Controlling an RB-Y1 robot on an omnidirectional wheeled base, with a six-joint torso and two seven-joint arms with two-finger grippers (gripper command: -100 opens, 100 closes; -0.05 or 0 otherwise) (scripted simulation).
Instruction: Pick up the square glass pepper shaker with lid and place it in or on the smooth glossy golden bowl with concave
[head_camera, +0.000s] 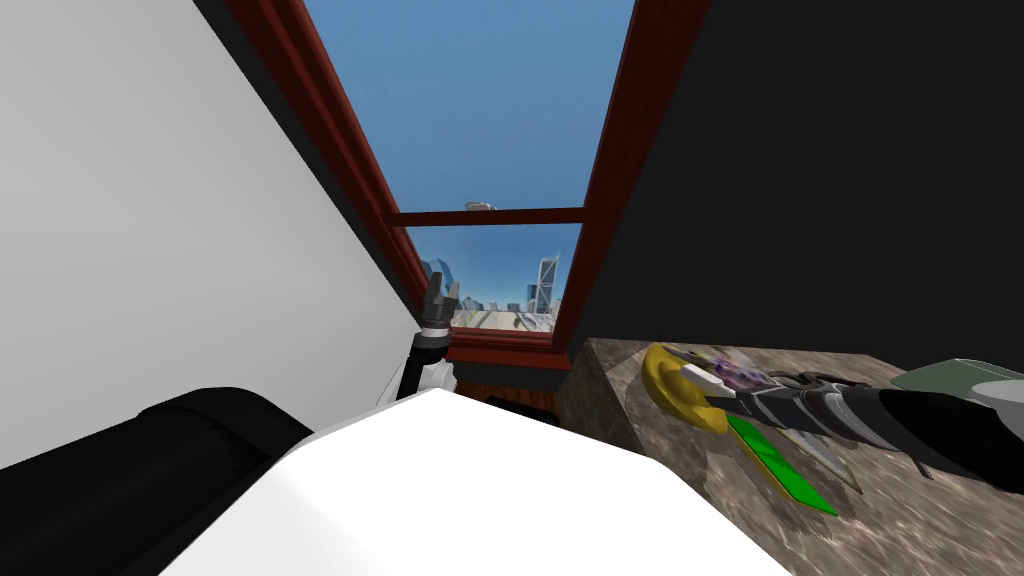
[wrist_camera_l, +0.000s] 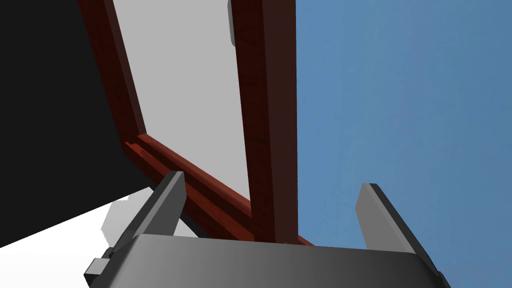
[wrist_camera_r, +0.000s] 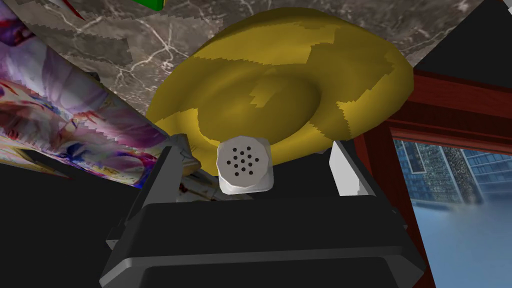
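Shaker (wrist_camera_r: 244, 170) loose between the spread fingers of the right tool (wrist_camera_r: 255, 149), at the near rim of the yellow bowl (wrist_camera_r: 280, 85).

Head view: the right arm reaches across the marbled worktop (head_camera: 900, 520) to the bowl at its corner beside the window (head_camera: 480, 130); the left tool (head_camera: 441, 298) is raised by the window, well apart. Left wrist view: its fingers stand open, holding nothing. Right wrist view: the shaker's perforated lid faces the wrist, so its long axis runs along the tool. Neither finger touches it, and the bowl's hollow lies just beyond. Whether it rests on the rim I cannot tell.
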